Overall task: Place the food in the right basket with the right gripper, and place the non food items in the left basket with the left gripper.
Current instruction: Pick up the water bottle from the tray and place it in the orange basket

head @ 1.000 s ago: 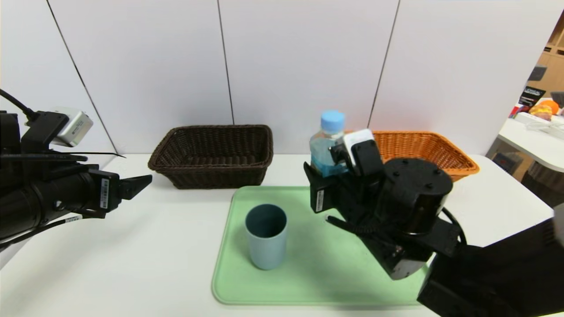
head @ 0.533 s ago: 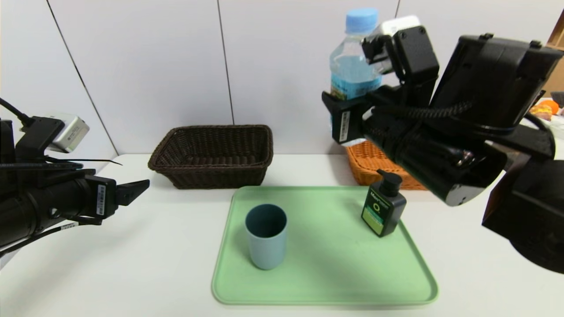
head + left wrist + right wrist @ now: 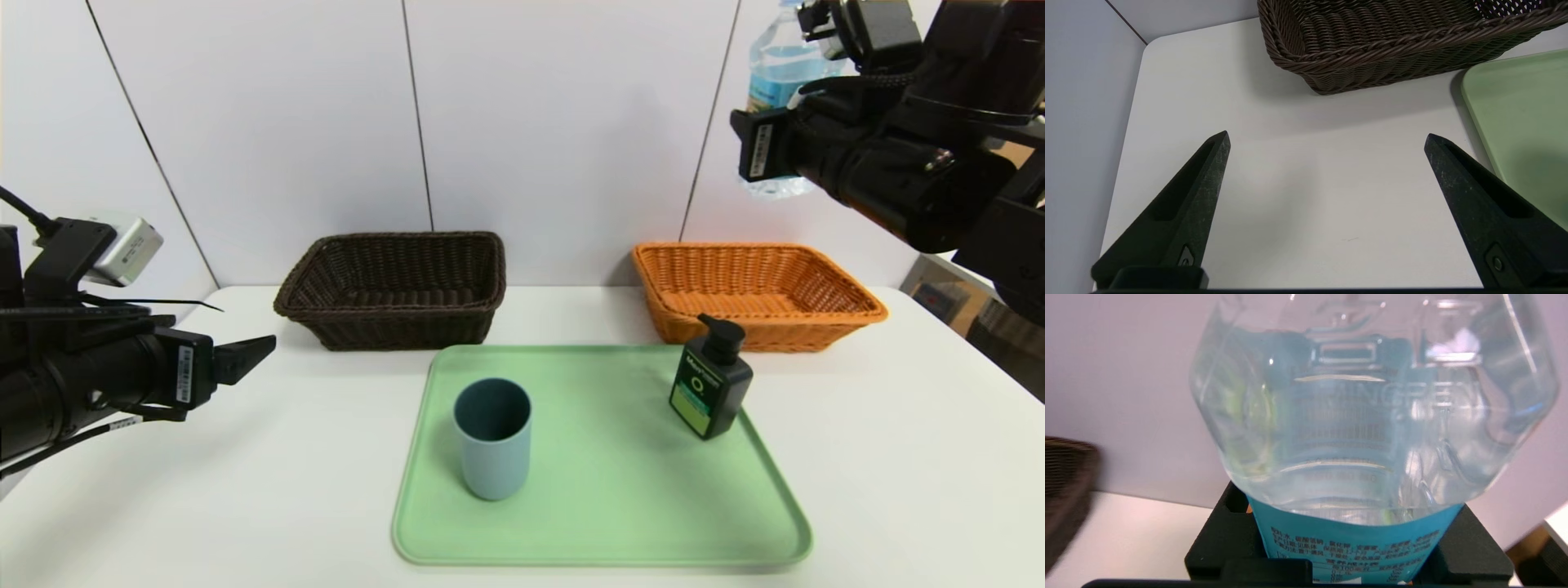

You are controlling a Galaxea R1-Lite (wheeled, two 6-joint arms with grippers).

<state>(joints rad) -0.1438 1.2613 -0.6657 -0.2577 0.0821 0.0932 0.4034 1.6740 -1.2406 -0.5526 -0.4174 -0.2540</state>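
The small clear plastic water bottle with the blue label (image 3: 777, 69) is way up now, clamped in the right hand (image 3: 763, 151), high above the orange-tan woven wicker basket (image 3: 853, 304) and a touch nearer the wall than its rim. From the right wrist view the black jaws pinch the bottle's (image 3: 1372, 416) label band squarely. A second ago that bottle was low beside the pale green plastic tray (image 3: 604, 506); half a second ago it was rising over the basket's left end; it has since swung up and to the right. That means the pick is done and the carry is nearly over: what remains, I'd say, is a descent into the basket and a release.

With the arm lifted away, the black pump bottle with the green label (image 3: 709, 390) stands unhidden on the tray, near the matte blue-grey handleless cup (image 3: 492, 438). Neither has moved.

The left hand (image 3: 245, 357) hovers over the white counter (image 3: 245, 490), jaws spread wide and empty (image 3: 1327, 171), just short of the dark brown woven wicker basket (image 3: 392, 314).
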